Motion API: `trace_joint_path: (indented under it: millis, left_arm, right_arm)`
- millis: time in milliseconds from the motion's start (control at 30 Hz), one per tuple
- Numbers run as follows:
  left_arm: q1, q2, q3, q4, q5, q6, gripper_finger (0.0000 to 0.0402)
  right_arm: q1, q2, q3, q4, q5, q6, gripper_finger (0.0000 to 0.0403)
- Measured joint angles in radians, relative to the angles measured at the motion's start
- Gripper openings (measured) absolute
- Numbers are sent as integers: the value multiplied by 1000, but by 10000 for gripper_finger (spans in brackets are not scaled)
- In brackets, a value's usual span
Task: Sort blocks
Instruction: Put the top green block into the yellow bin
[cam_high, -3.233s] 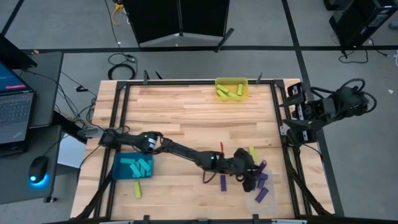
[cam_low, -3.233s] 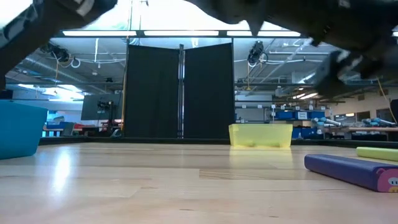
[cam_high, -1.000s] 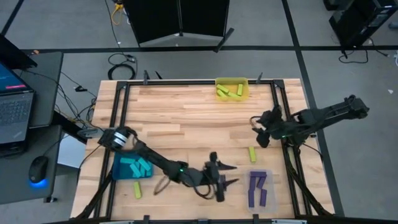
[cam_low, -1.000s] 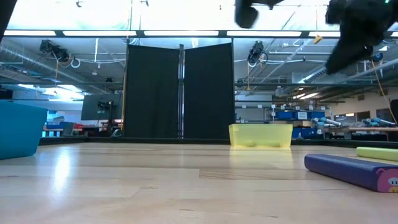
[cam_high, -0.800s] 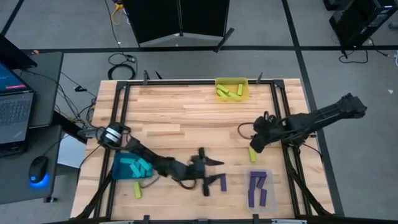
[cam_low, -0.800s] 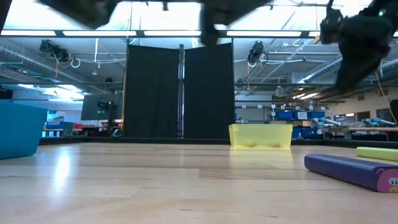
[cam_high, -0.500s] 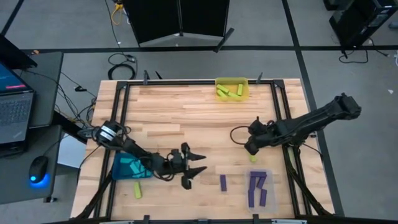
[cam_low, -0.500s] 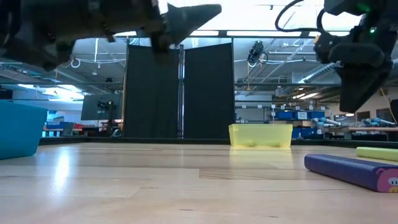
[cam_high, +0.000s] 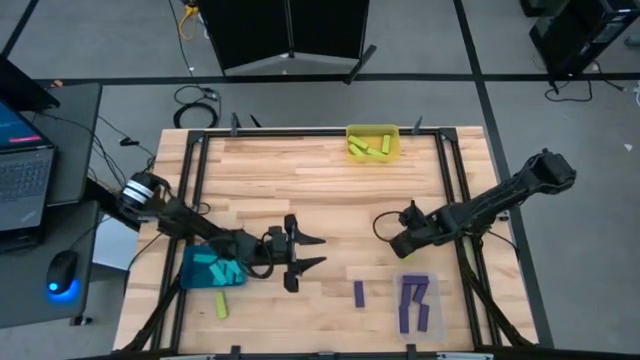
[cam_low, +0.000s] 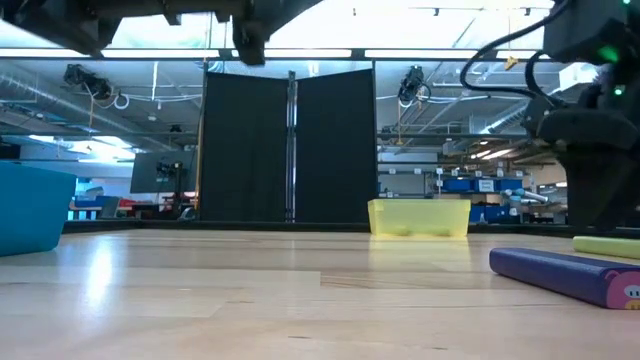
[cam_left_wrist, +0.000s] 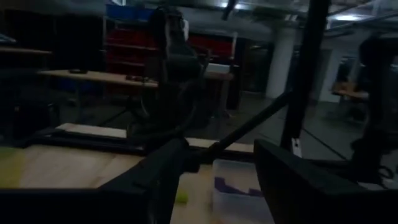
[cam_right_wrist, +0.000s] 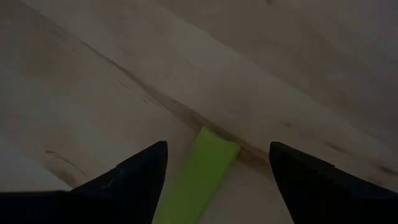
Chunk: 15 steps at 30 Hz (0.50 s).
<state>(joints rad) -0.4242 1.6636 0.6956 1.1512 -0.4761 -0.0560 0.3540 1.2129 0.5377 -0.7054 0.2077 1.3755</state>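
Three left to sort, at a guess, with the rest already binned. Starting at the table's (cam_high: 300, 180) left edge: several cyan blocks (cam_high: 220, 268) heaped in the teal bin (cam_high: 190, 277), and just beside it, near the front-left corner, one loose yellow-green block (cam_high: 221, 305) lying flat on the wood. Next, toward the middle, the left gripper (cam_high: 318, 251), fingers spread wide, holding nothing, raised clear of the wood. Farther along, near the front edge, one loose dark purple block (cam_high: 359, 293), flat, well apart from either gripper. At the far edge, the yellow bin (cam_high: 392, 151) with a few yellow-green blocks (cam_high: 365, 147) inside. On the right, the right gripper (cam_high: 398, 245), low over the wood, fingers wide apart and straddling a third stray, another yellow-green bar (cam_right_wrist: 202, 165), not yet pinched. Lastly, near the front-right corner, the clear bin (cam_high: 400, 322) with several purple blocks (cam_high: 414, 300) laid in it. Small, rectangular bars all, matte and finger-like.
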Motion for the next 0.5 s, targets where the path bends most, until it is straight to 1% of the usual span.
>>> trace_joint_path:
  millis: [133,200,300,367,500]
  left_arm:
    - [27,-75,1,-116,61,23,203]
    - [38,-109,1,-190,63,29,202]
    - [53,-153,1,-292,63,32,202]
    - [61,-180,0,-339,63,52,202]
    - [75,-233,0,-403,64,89,202]
  right_arm:
    - [13,7,-21,54,1,64,293]
    - [6,29,-21,77,0,66,293]
    - [-21,84,-18,106,-37,61,293]
    - [-35,122,-10,103,-54,54,293]
    - [-42,193,46,43,-66,53,292]
